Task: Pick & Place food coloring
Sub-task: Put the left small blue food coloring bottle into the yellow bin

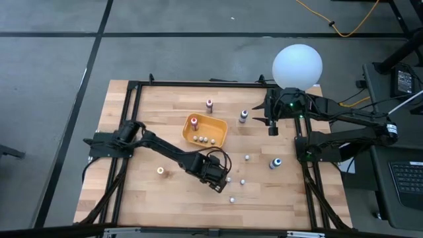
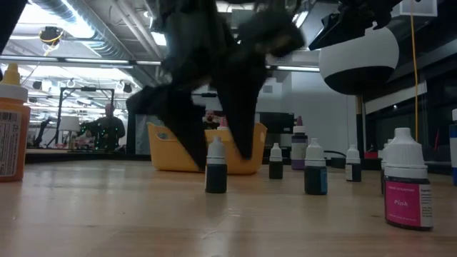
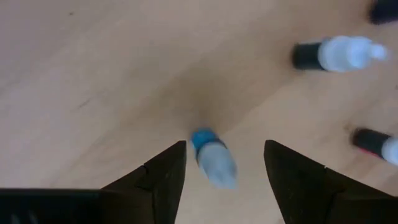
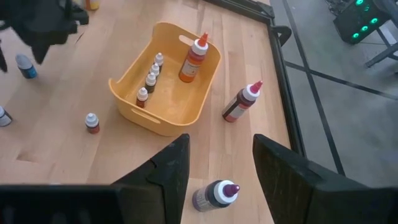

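Figure: Sorting of food colouring bottles, part-way through. The left end effector [image 1: 220, 178] hangs spread open, nothing yet gripped, over a small white-topped dropper bottle [image 3: 211, 155] that stands between its fingers on the bench [image 1: 132, 192], toward the middle of the near half. The orange tray [image 1: 219, 135], near the bench centre, already holds four tiny dropper bottles [image 1: 205, 139] in a row and one taller orange bottle [image 1: 194, 121], so a share of the work appears done. Left outside are loose small bottles [image 1: 242, 181] scattered on the wood toward the right and near edges, an orange-topped bottle [image 1: 160, 171] toward the left edge, and larger bottles [image 1: 243, 116] beyond the tray toward the far edge. The right end effector [image 1: 272, 129] waits with fingers apart near the far right corner, holding nothing. Judged from this, roughly half the small bottles remain.
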You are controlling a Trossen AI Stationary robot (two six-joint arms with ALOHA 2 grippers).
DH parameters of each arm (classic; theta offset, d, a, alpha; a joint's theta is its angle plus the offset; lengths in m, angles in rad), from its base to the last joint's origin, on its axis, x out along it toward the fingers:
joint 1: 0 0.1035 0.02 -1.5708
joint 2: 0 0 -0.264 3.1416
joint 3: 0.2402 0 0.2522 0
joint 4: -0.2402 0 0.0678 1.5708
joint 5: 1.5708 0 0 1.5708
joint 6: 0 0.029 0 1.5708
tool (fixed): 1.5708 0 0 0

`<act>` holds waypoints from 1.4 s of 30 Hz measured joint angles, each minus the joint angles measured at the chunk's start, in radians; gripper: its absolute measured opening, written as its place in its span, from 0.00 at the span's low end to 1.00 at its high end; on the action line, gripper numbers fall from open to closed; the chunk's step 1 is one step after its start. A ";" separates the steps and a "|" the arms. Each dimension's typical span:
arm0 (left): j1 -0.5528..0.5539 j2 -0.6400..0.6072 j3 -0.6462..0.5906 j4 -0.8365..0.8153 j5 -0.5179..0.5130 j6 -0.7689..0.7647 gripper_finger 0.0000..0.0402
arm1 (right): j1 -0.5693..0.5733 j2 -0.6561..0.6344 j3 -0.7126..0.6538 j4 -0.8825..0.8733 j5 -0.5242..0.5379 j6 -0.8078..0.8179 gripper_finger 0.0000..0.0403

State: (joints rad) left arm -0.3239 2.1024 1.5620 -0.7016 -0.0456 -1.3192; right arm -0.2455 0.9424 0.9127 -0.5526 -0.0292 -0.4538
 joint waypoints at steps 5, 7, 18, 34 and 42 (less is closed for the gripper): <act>0.011 0.006 0.000 -0.022 0.001 0.006 0.46 | 0.000 0.000 0.000 0.001 0.000 0.000 0.44; 0.012 0.010 -0.002 -0.033 0.014 0.018 0.44 | 0.000 0.000 0.000 0.001 0.000 0.000 0.44; 0.012 0.011 -0.002 -0.030 0.057 0.032 0.31 | 0.000 0.000 0.000 0.002 0.000 0.000 0.44; 0.010 0.009 0.077 -0.151 0.013 0.090 0.18 | 0.000 0.000 0.000 0.002 0.000 0.003 0.44; 0.012 0.000 0.251 -0.393 -0.064 0.181 0.18 | 0.000 0.000 0.000 0.002 0.000 0.009 0.44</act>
State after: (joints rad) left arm -0.3119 2.1024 1.8129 -1.0949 -0.1093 -1.1377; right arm -0.2459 0.9426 0.9127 -0.5507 -0.0288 -0.4450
